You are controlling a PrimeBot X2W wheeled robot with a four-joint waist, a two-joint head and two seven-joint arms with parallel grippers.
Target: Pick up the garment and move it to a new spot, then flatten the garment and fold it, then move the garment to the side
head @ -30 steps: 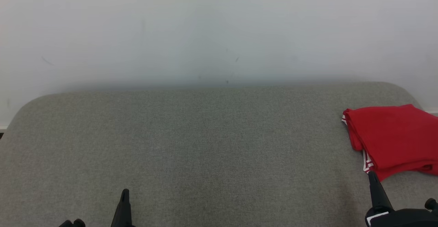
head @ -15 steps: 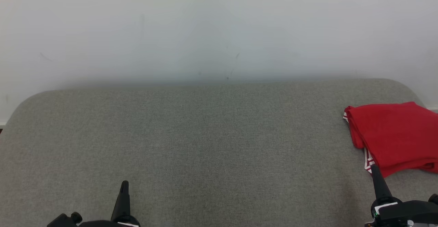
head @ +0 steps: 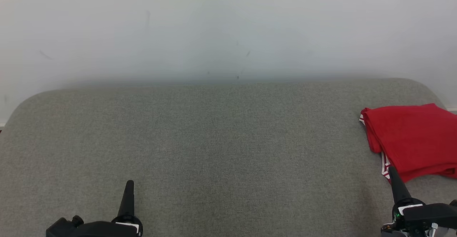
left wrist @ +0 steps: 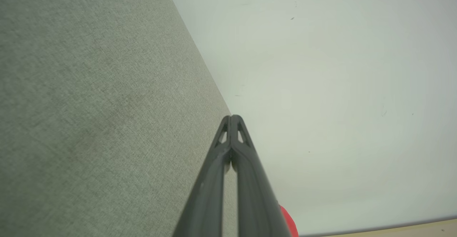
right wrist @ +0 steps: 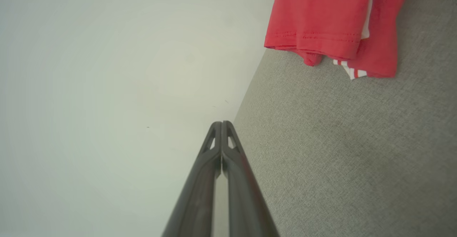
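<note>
Showing at the lower left, the left gripper (head: 129, 184) has its fingers pressed together on nothing, its base cut off by the frame. A grey upholstered surface (head: 228, 140) spans the middle. Far right lies the folded red garment (head: 410, 137), partly cropped. The right gripper (head: 392, 170), likewise closed and empty, overlaps the garment's near corner; whether they touch is unclear.
</note>
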